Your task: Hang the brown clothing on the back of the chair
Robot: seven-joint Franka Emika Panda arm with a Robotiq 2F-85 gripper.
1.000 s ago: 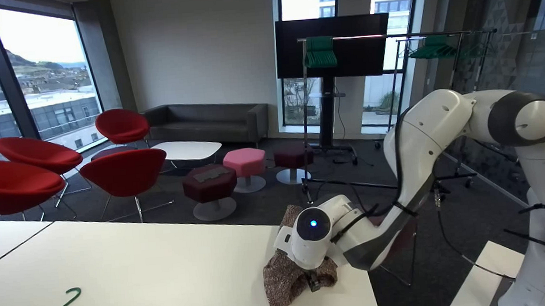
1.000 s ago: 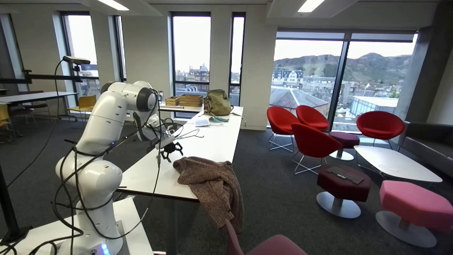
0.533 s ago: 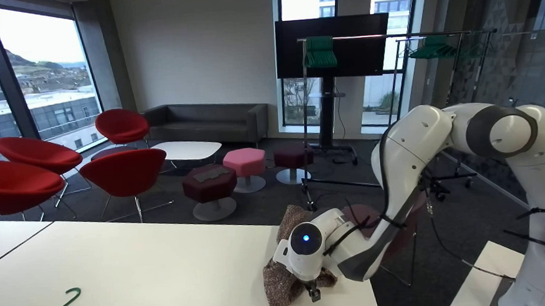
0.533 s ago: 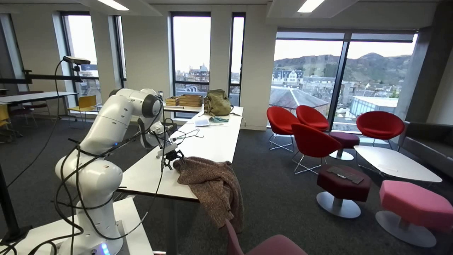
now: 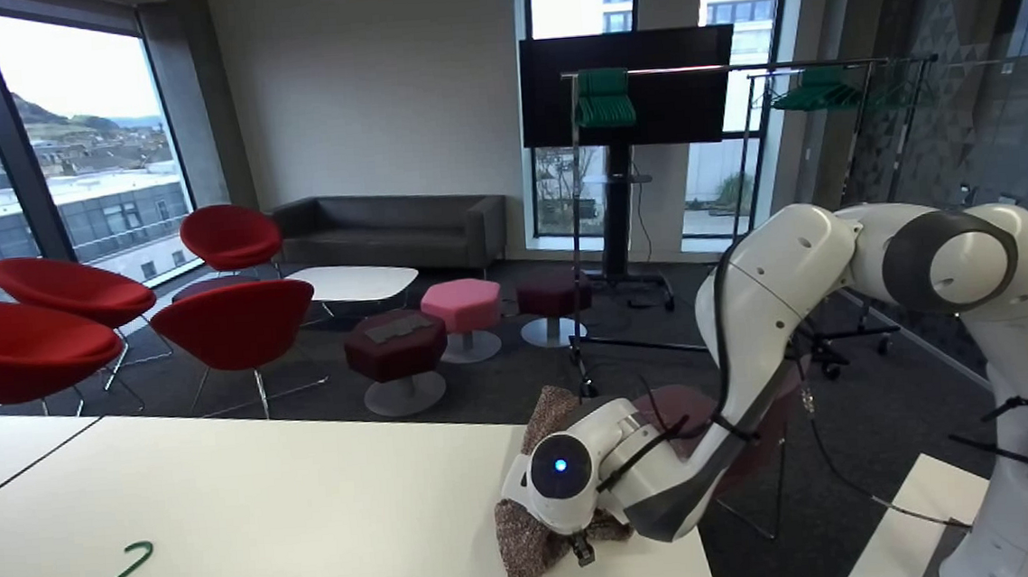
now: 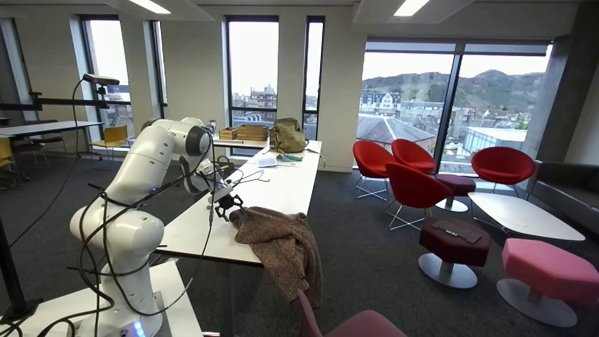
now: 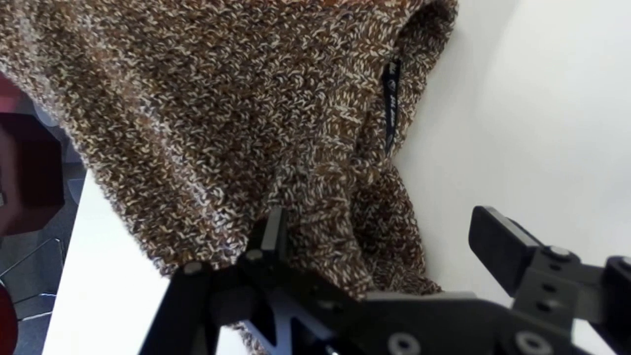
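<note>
1. Far left stood the white arm (image 6: pixel 142 229), smooth rounded casing and on the move: its wrist (image 5: pixel 568 479) sat lower and further left in an exterior view than a second before.
2. Next along came the black pincer (image 6: pixel 233 212), closer to the cloth now, jaws spread wide and released; the wrist view put one finger (image 7: pixel 273 234) over the knit and its partner over bare white desk (image 7: pixel 532 123). Touching the fabric? No telling.
3. Then the brown clothing (image 6: pixel 278 238), unmoved: chunky flecked knit, dark brown and cream, rumpled into soft folds, with a narrow black strip (image 7: pixel 391 103) along one rolled edge. It lay across the desk's corner and spilled over the side.
4. Its long axis ran aslant in an exterior view, from the bunched end beside the pincer, upper left, to the drooping end, lower right, pointing down towards the chair (image 6: pixel 365 325).
5. Right of that, the chair itself: maroon, a smooth curved shell, its back overlapping the clothing's hanging end; contact there couldn't be judged.
</note>
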